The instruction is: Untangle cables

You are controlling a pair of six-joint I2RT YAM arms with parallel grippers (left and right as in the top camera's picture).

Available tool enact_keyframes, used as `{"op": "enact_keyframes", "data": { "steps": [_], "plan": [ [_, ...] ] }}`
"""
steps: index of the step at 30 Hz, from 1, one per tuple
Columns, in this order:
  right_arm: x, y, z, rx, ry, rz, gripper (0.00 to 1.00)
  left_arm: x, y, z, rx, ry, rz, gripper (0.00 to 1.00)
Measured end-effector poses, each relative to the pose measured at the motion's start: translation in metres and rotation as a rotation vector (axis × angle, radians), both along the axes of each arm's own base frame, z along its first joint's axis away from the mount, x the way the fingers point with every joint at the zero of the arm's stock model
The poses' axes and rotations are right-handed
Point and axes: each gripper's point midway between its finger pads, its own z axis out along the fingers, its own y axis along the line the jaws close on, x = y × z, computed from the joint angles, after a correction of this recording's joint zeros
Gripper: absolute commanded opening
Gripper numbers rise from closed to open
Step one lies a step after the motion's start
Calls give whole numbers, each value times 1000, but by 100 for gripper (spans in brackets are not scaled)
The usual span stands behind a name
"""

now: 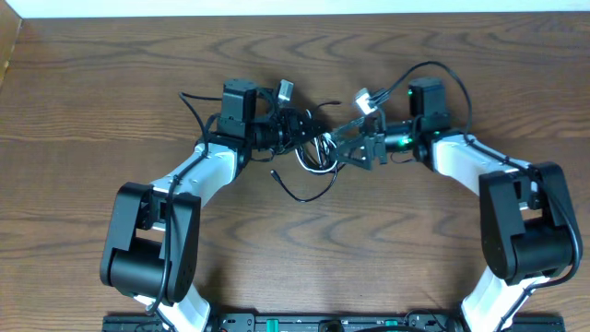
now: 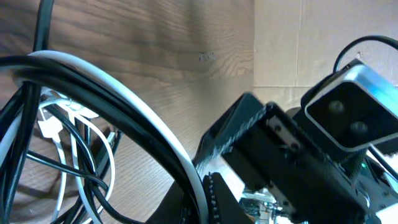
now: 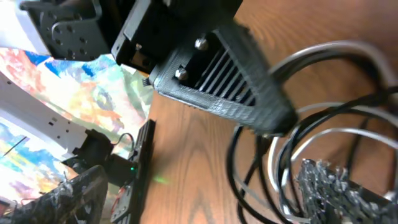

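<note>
Two cables (image 1: 318, 164) – one black, one white – sit clamped in the left pincer (image 1: 312, 138), the right pincer (image 1: 352, 148) gaping wide beside them.

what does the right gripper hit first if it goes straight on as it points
probably the bundle of thin black and white cables between the open fingers of the right gripper, then the left gripper just beyond; depth is unclear

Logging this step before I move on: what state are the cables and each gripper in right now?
cables: black and white, tangled in one bundle, a black loop lying on the table.
left gripper: shut, apparently pinching the cables.
right gripper: open wide, beside the bundle.
</note>
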Motion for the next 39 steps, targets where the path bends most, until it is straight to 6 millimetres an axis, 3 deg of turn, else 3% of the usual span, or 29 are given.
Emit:
{"op": "enact_keyframes", "data": {
  "steps": [11,15,22,29,31,33,35,36,39],
  "plan": [
    [2,3,-12,-56,13,-32,84,-1,0,0,-41,157,57,7],
    [-4,14,-21,-101,14,-27,68,-2,-1,1,-64,231,79,8],
    [-16,35,-26,-129,-19,15,56,-6,-3,3,-91,290,77,8],
    [-21,43,-29,-144,-42,31,1,-7,-3,4,-98,297,67,8],
    [-21,43,-30,-150,-34,26,1,-8,-4,4,-94,280,61,8],
    [-20,42,-31,-154,-34,21,1,-7,-3,4,-85,248,51,17],
    [-20,42,-31,-156,-35,20,1,-5,-3,3,-70,204,45,51],
    [-20,42,-31,-155,-34,20,1,-5,-2,2,-64,197,49,58],
    [-19,41,-31,-156,-26,16,1,-2,-1,0,-34,125,40,65]
  ]
}}
